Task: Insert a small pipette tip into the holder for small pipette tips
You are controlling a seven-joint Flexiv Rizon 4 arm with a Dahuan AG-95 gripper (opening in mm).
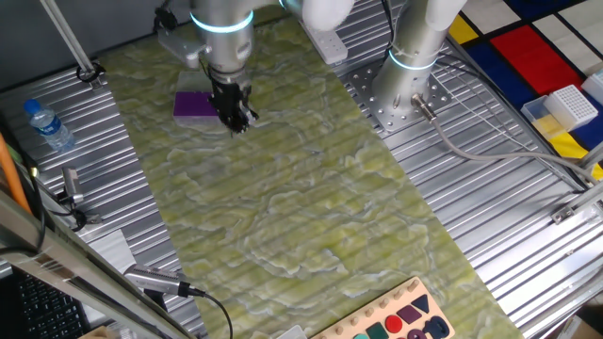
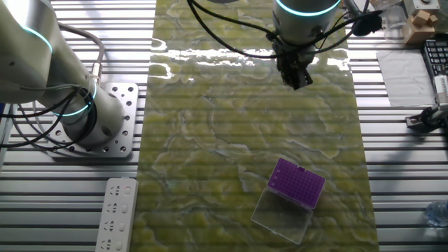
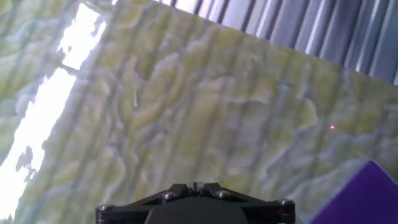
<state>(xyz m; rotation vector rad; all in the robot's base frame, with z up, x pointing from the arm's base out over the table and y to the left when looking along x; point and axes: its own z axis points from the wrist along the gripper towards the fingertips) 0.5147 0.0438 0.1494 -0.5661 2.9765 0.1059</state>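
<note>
A green marbled mat [image 2: 252,126] covers the ribbed metal counter [image 2: 399,154]; the purple holder [image 2: 297,183] sits lower right. The claw [image 2: 297,78] hangs at the top; it is closed and empty.

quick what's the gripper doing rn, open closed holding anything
gripper: shut; no pipette tip visible in it, hanging above the mat away from the purple holder.

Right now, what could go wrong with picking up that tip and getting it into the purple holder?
The tip, if that pale sliver is it, barely stands out on the mat, so the gripper may miss it. The holder looks unfixed, with its clear lid open beside it; a nudge could shift it.
</note>
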